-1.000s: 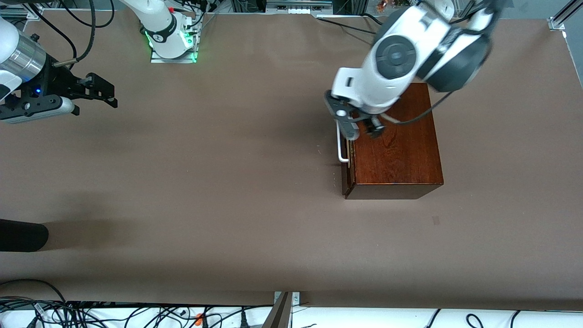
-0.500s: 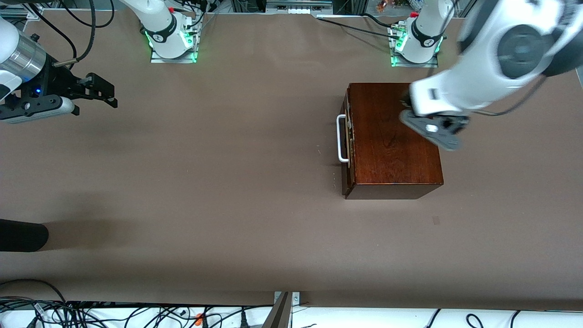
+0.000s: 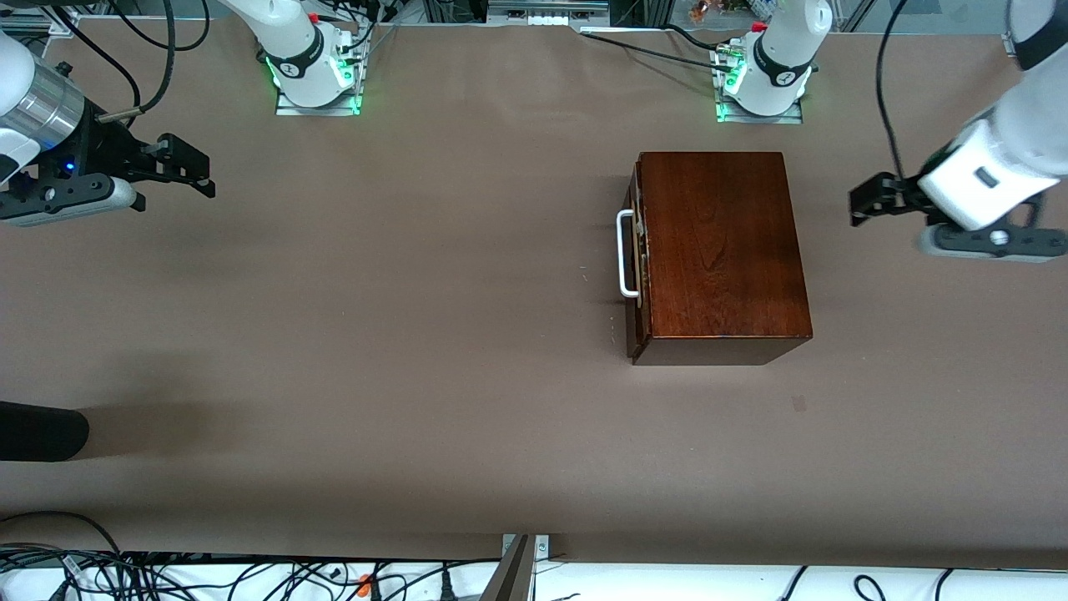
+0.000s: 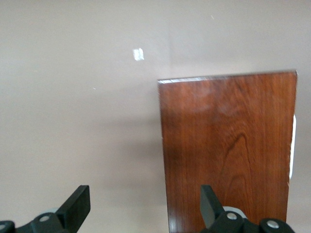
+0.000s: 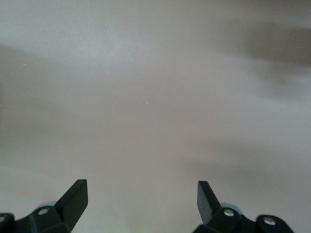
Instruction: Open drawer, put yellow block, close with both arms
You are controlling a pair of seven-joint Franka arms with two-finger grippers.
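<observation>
Wooden box (image 3: 717, 250) sits on the brown table (image 3: 417, 334), toward the left arm's end, glossy reddish-brown top facing up. Drawer (image 3: 638, 259) is in the box's face that looks toward the right arm's end; it stands pushed in, with only a thin seam showing along its front edge. White bar handle (image 3: 624, 253) projects from that front, running along the face. No yellow block is visible in any view.

Left end effector (image 3: 863, 203) hangs over bare table just past the box's closed end, toward the left arm's end of the table, clear of the box and not touching it. Left wrist view shows its fingers (image 4: 77, 206) spread wide with nothing between them; the box top (image 4: 228, 150) fills much of that view ahead.

Right end effector (image 3: 188, 171) hangs over bare table at the right arm's end, well apart from the box. Right wrist view shows its fingers (image 5: 75, 196) set wide apart, empty, only table surface below. This arm waits.
</observation>
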